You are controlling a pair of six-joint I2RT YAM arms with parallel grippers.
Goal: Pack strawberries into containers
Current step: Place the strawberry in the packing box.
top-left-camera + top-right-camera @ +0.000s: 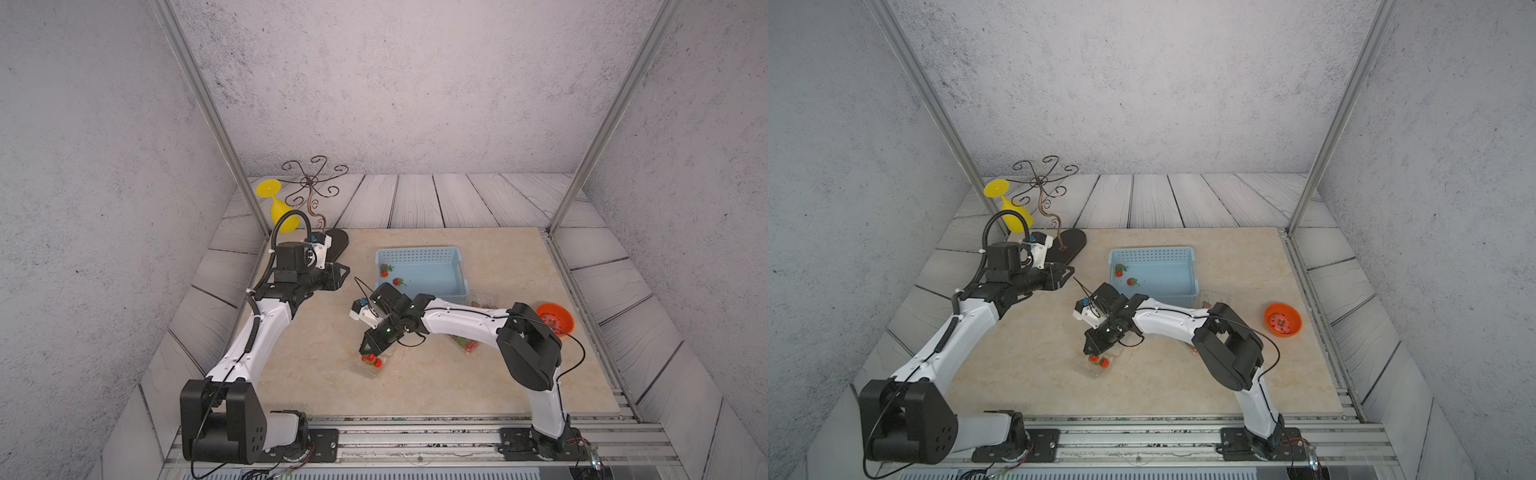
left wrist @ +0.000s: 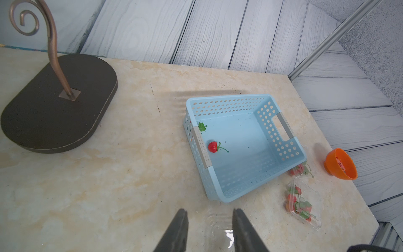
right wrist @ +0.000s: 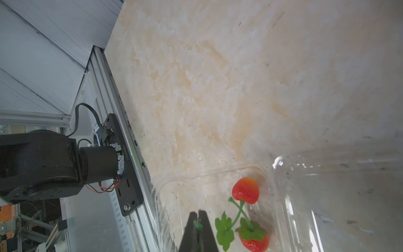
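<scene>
Strawberries (image 3: 246, 190): two in open container (image 3: 196, 174) beneath right claw (image 3: 198, 215) pinching green stem (image 3: 197, 224); left claw (image 2: 209, 212) spread.

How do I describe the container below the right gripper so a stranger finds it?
Find the light blue basket mid-table. On the robot's side of it, below the right gripper, lies a clear container with its lid open. It lies apart, while the other two containers sit nearer the basket's right end.
</scene>
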